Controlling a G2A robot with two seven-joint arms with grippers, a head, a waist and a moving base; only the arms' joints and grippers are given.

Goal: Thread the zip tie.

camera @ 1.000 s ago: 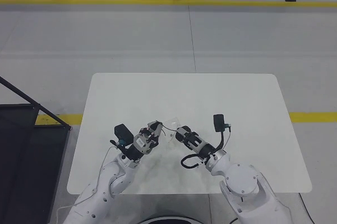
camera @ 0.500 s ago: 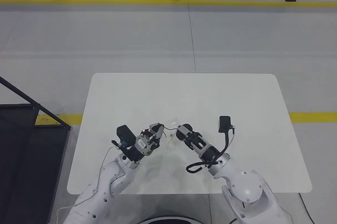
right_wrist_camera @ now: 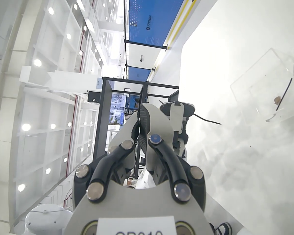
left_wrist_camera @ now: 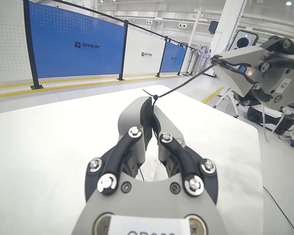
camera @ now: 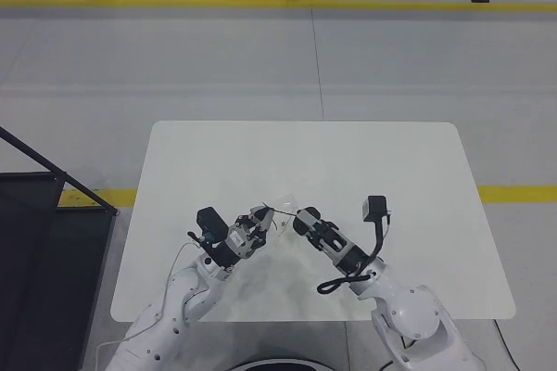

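Left tool (left_wrist_camera: 150,104) and right tool (right_wrist_camera: 140,113) both pinch zip tie (left_wrist_camera: 181,86) above table (camera: 398,167), well inside edges.

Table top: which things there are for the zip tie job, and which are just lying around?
For the job: zip tie, pinched by the left gripper and the right gripper.
Lying about: clear tray with small scraps, on the table.

White arms (camera: 190,301), grey hands (left_wrist_camera: 150,105), blk links (left_wrist_camera: 117,152), silver screws (left_wrist_camera: 134,131)
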